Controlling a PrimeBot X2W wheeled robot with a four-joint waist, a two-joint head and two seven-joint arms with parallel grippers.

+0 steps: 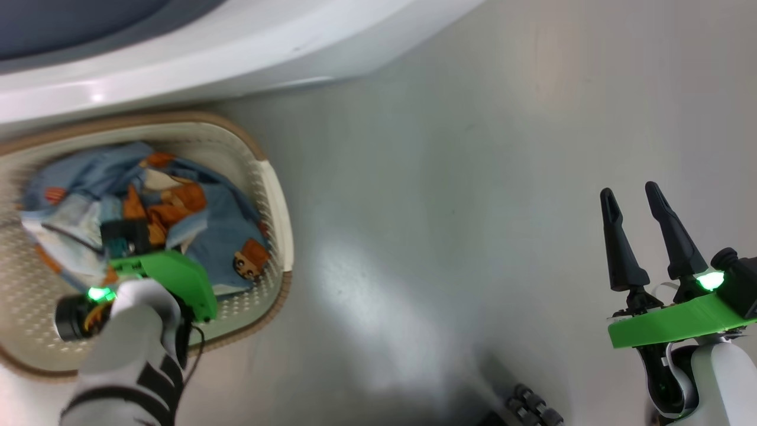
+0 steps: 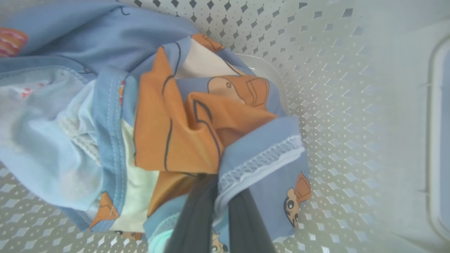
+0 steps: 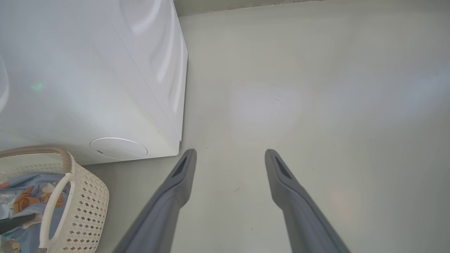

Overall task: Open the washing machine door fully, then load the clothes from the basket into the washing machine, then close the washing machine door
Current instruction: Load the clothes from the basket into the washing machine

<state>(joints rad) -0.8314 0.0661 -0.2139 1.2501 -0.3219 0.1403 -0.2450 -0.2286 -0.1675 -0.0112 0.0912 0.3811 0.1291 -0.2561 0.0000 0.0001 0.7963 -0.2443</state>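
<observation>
Washing machine (image 1: pixel 177 53) bulk is shown white across the top of the head view, and the basket (image 1: pixel 278 195) is set on the floor (image 1: pixel 473 177) just beside its front. The clothes (image 1: pixel 219 231) are heaped inside the basket, bunched toward the side nearest the machine, with bare perforated bottom showing beside them.

The clothes are judged to be light, soft and limp: no shape will be held once they are lifted, and loose ends can be expected to trail and to drag neighbouring pieces along. Nothing fragile or slippery is suggested by the thin printed cloth. Hold is best taken on a gathered fold or on a doubled, stitched hem (image 2: pixel 260 158), where several layers are caught together, rather than on a single flat layer that could slide out.

The left tool (image 2: pixel 221 214) is seen down inside the basket, and its fingers are pressed together on a fold of the clothes. In the left wrist view blue hemmed cloth is pinched between the two dark fingers, and the rest of the heap lies ahead of and to the left of them. The right tool (image 1: pixel 628 192) is held well apart from the basket, over bare floor, its fingers spread and nothing between them.
</observation>
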